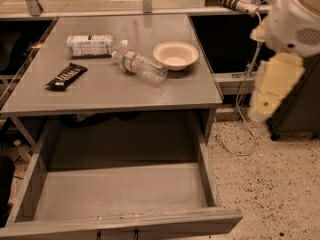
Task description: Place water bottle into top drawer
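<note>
Hanging right of table (105, 95): tool (259, 109); bowl (175, 55) beside water bottle (142, 67).

Lab, metal bench (125, 91), speckled floor (280, 184), tool (258, 110) right
</note>
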### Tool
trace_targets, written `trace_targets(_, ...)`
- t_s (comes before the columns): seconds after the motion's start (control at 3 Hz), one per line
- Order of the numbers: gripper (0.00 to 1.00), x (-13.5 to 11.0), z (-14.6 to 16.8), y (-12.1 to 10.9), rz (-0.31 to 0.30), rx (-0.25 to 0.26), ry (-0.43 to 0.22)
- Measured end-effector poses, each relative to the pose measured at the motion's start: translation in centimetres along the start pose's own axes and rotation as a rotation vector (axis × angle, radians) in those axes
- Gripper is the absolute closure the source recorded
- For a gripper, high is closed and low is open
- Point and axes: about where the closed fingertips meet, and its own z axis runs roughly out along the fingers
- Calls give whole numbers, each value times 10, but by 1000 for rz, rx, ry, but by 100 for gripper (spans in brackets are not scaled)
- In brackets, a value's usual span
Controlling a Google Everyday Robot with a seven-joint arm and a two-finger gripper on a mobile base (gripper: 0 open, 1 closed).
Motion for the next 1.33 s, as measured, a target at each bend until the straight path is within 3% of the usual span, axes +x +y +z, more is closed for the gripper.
trace_targets(0.33, 0, -53, -5, -16, -31, 3, 13)
trace_targets(1.0, 0, -76, -6, -19, -45, 40, -22)
trace_targets(1.33, 0, -109, 5, -27, -39, 40, -80)
